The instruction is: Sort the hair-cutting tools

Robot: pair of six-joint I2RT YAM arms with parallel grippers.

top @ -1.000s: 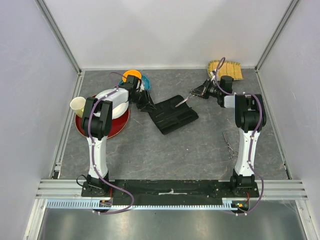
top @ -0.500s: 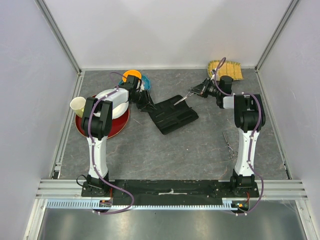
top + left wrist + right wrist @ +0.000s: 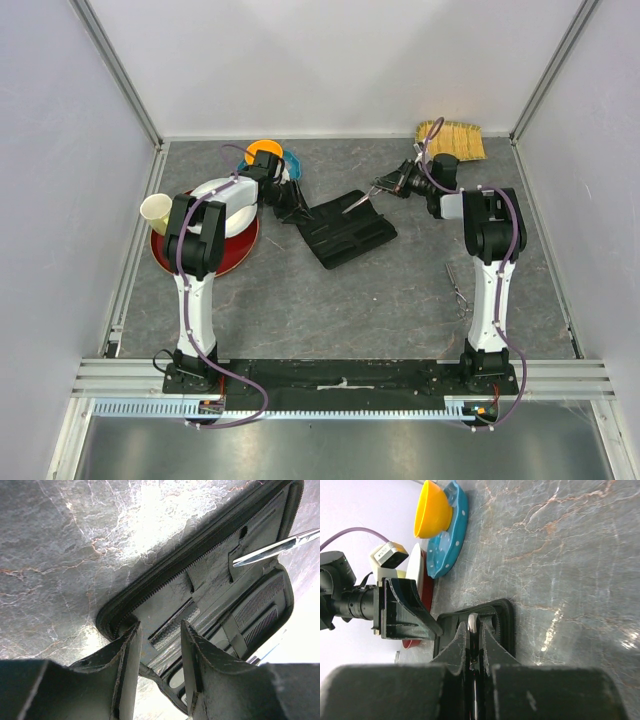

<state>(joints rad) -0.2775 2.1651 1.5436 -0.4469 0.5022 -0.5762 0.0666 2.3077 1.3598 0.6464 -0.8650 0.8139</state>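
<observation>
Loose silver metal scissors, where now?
Top view: the silver metal scissors lie on the grey table's right side, just left of the right arm's white link, nearer the bases than the open black zip case.

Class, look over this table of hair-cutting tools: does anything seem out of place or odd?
One pair of silver scissors lies alone on the table beside the right arm, apart from the open zip case where the right gripper holds the other scissors.

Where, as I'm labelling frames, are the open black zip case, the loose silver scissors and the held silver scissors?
Open black zip case [image 3: 348, 237]: top external view, inner panel.
Loose silver metal scissors [image 3: 457, 287]: top external view, mid-length.
Held silver metal scissors [image 3: 272, 548]: left wrist view, blade.
</observation>
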